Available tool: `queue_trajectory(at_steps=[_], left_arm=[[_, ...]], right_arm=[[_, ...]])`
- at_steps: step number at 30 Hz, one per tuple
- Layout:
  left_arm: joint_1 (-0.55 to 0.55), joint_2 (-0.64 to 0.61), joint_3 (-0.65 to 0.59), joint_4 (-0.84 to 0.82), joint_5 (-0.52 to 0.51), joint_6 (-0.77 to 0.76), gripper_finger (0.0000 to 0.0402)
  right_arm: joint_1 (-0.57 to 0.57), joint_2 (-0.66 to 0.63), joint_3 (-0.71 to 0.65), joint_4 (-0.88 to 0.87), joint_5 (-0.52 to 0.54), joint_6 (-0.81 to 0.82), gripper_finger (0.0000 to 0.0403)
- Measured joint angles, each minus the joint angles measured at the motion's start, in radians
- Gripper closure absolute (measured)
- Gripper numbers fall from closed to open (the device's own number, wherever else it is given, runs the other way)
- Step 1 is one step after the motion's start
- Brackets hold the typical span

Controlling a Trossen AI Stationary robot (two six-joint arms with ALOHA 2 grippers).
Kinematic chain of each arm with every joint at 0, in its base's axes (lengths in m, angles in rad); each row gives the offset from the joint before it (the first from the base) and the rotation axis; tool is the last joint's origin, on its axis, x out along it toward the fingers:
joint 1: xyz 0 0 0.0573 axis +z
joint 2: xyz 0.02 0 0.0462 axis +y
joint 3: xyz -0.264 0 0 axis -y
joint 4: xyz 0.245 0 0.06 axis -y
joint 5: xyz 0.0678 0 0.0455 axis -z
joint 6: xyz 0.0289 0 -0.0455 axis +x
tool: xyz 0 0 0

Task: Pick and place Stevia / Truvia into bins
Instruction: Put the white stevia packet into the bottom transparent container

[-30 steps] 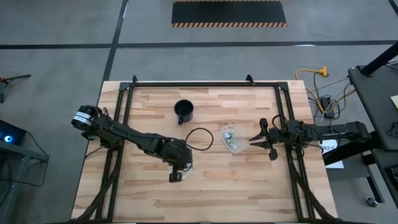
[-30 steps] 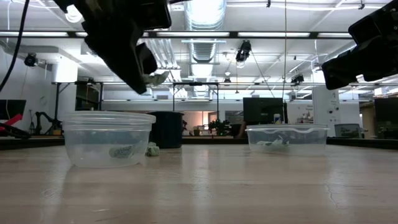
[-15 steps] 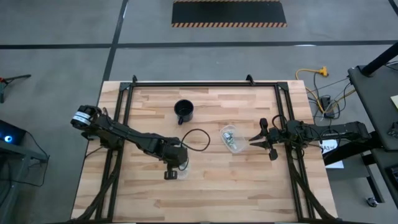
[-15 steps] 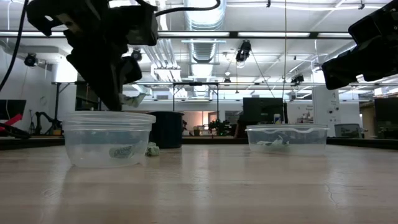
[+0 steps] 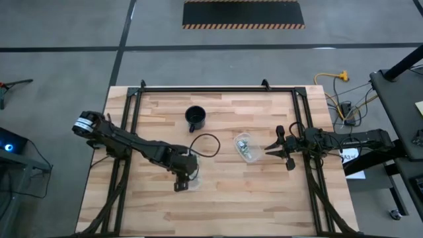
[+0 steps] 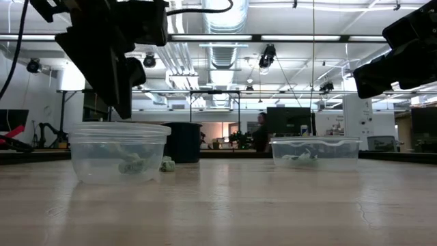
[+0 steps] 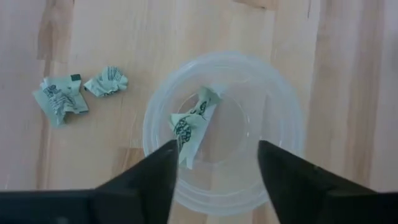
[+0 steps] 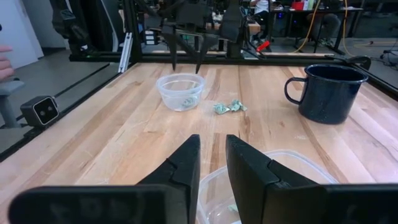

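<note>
Hovering over round tub [image 7: 224, 130], left gripper [image 7: 214, 163] is showing fingers spread, empty; one sachet [image 7: 191, 123] lying inside. Two crumpled sachets [image 7: 61, 98] on worktop [image 7: 348, 93] nearby: light, flimsy, probably best pinched at raised creases. Right gripper [image 8: 211, 163] is waiting, fingers slightly apart, by oblong tub [image 8: 292, 163].

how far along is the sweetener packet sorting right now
Partly done. The round tub already holds a crumpled packet, and the oblong tub has a few more. Nothing is in hand: the left gripper hovers open above the round tub, and the right gripper waits open beside the oblong tub. Left to do: two packets lie on the table beside the round tub.
</note>
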Motion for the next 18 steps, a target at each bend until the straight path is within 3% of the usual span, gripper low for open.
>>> queue_trajectory(at_steps=[6,9,13,18], left_arm=[[-0.002,-0.045,0.000,0.000,-0.022,0.008,0.0117],[-0.001,-0.067,0.000,0.001,-0.112,0.061,0.0090],[0.003,-0.079,-0.007,0.053,-0.246,0.149,0.0072],[0.002,-0.068,-0.009,0.111,-0.255,0.156,0.0069]], right_arm=[[0.000,-0.001,0.000,0.000,0.000,0.000,0.0335],[0.000,0.000,0.000,0.000,0.000,-0.002,0.0335],[0.000,0.000,0.000,0.000,0.000,-0.002,0.0335],[0.000,-0.001,0.000,0.000,0.000,-0.002,0.0335]])
